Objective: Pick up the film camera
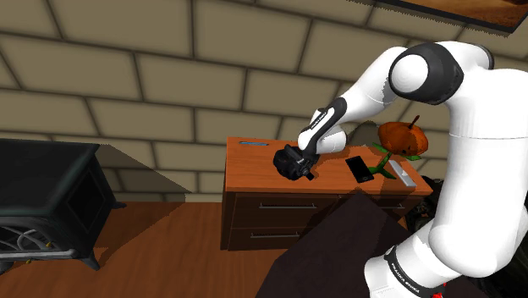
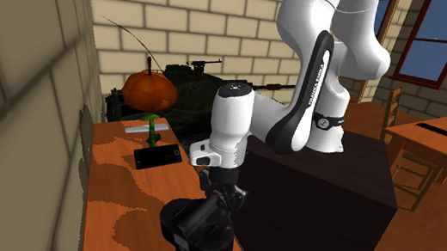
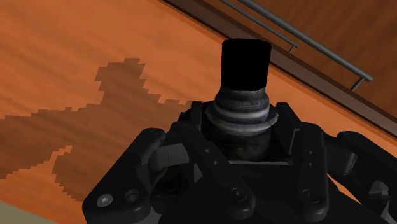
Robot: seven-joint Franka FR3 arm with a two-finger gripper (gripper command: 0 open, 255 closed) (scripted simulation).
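The film camera (image 1: 288, 161) is a black body with a dark lens barrel (image 3: 245, 114). It is on the orange-brown wooden dresser top (image 1: 254, 165), near its front edge. My black gripper (image 1: 303, 157) comes down on it from above, and in the second exterior view the gripper (image 2: 224, 200) presses into the top of the camera (image 2: 197, 230). In the wrist view the gripper (image 3: 254, 168) has the camera body between its fingers, which clasp its sides, black against black. I cannot tell whether the camera rests on the wood or hangs just above it.
A black phone (image 1: 361, 168) lies flat beside the camera, then a grey bar (image 1: 403, 174), a green stem piece (image 1: 381, 157) and an orange pumpkin (image 1: 399, 135). A thin grey pen (image 1: 252, 143) lies by the brick wall. A dark stove (image 1: 51, 195) stands on the floor.
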